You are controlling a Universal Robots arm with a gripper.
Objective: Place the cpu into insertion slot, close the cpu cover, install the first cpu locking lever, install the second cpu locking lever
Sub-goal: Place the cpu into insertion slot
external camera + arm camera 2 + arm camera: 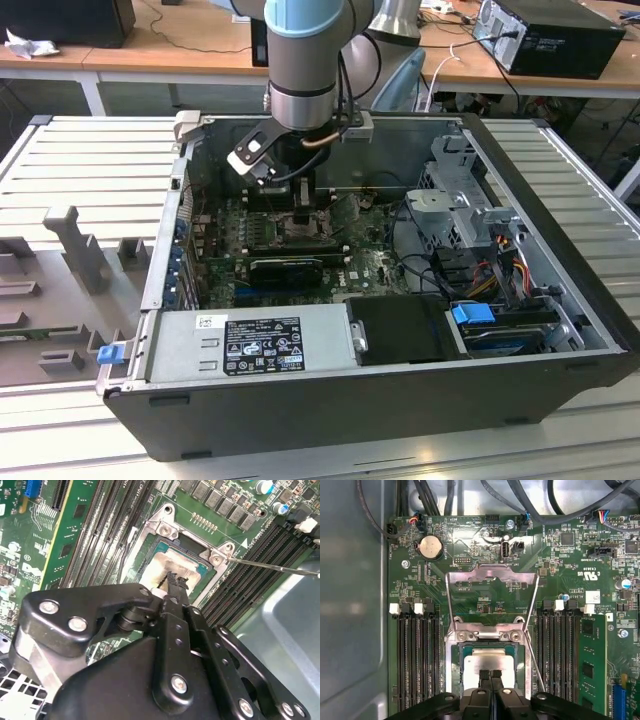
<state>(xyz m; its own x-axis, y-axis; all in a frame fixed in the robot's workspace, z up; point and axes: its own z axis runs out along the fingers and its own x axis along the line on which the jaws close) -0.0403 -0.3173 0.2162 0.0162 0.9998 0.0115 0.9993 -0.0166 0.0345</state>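
Gripper [490,674] at cpu [476,661] centre, edges clear

An open computer case [400,400] is lying on a slatted metal table [90,150]. A grey power supply [250,345] is sitting along its near side, with a blue latch [110,352] sticking out at the exterior view's left. A long memory module is standing mid-case, and a metal drive cage [455,180] is occupying the exterior view's right. In the first wrist view a coin battery [431,547] is sitting near black memory slots [417,655]. A grey moulded tray [60,290] is resting beside the case
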